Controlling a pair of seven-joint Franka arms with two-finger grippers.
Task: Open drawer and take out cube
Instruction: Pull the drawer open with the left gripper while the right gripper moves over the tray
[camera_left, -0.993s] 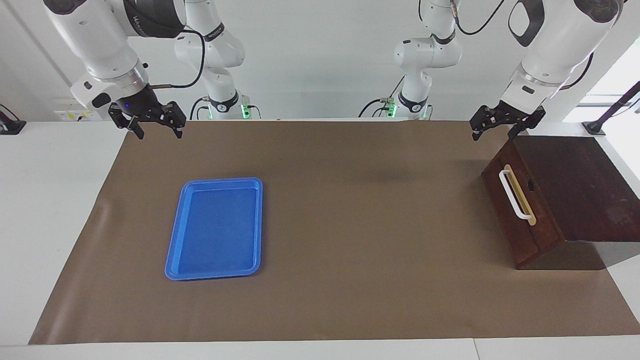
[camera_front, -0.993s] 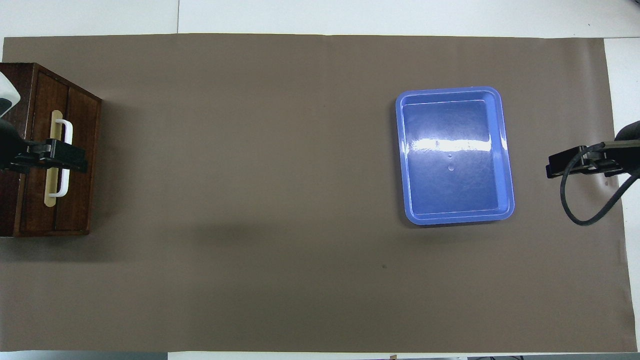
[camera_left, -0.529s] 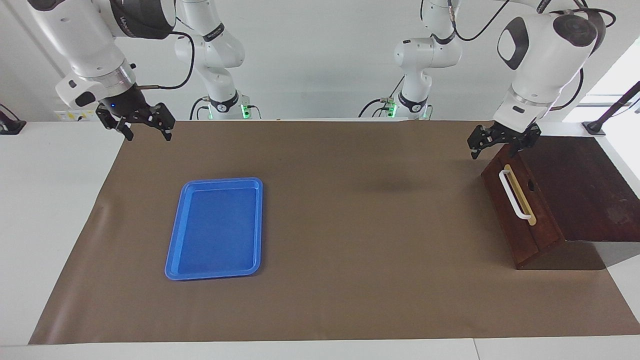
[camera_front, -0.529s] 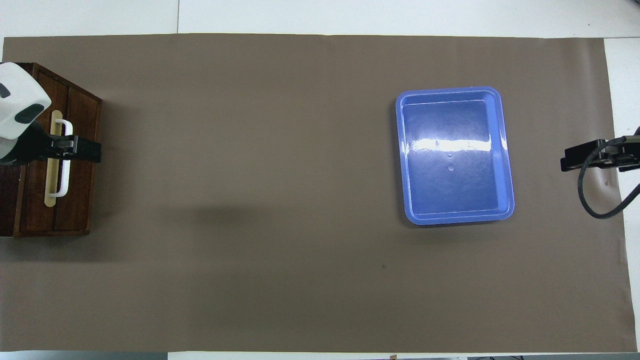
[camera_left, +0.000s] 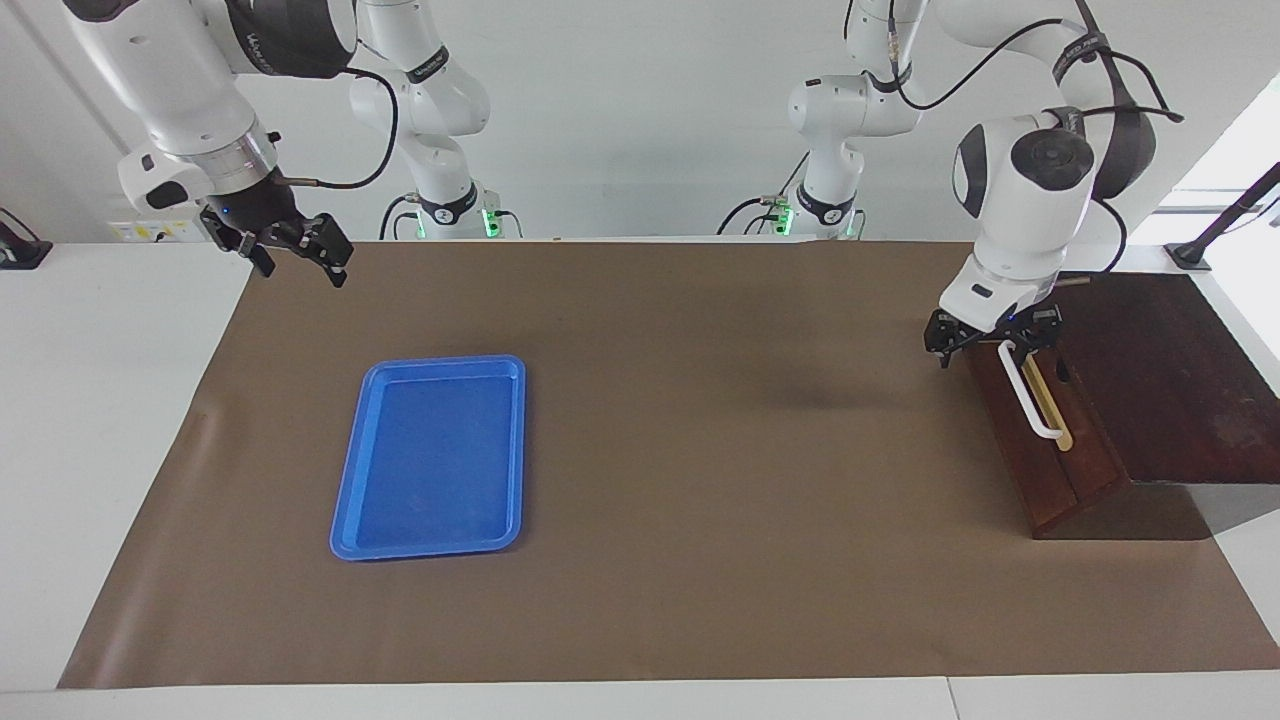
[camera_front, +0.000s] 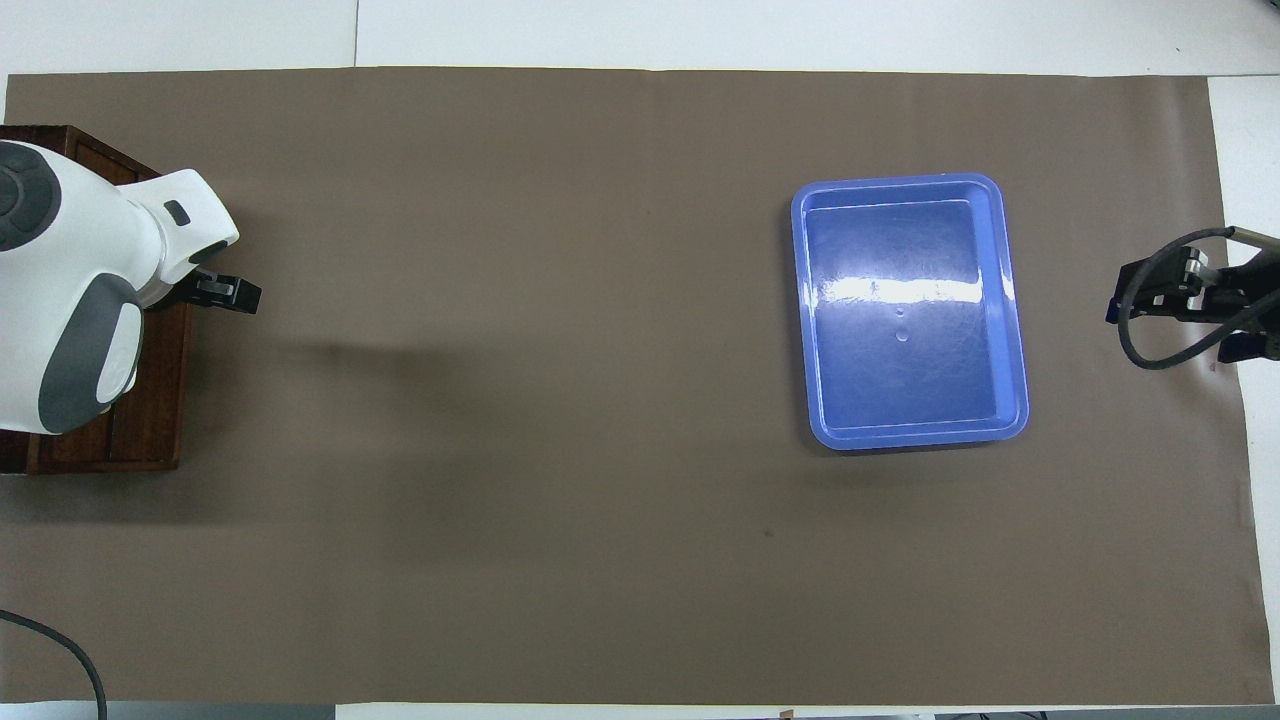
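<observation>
The dark wooden drawer (camera_left: 1045, 465) is shut in its box (camera_left: 1165, 370) at the left arm's end of the table. Its white bar handle (camera_left: 1035, 400) lies on a tan strip. My left gripper (camera_left: 992, 343) is open and low in front of the drawer, with its fingers on either side of the handle's end nearer to the robots. In the overhead view the left arm covers most of the box and one finger (camera_front: 228, 292) sticks out past the drawer front (camera_front: 150, 410). My right gripper (camera_left: 298, 258) is open and waits in the air over the mat's edge. The yellow cube is hidden.
A flat blue tray (camera_left: 432, 455) lies toward the right arm's end of the brown mat (camera_left: 700, 500); it also shows in the overhead view (camera_front: 908, 310). The right gripper (camera_front: 1165, 290) hangs over the mat's edge beside the tray.
My left gripper has come down from above the box's near corner to the handle's near end, and the arm now covers the box from above. My right gripper has turned slightly in place.
</observation>
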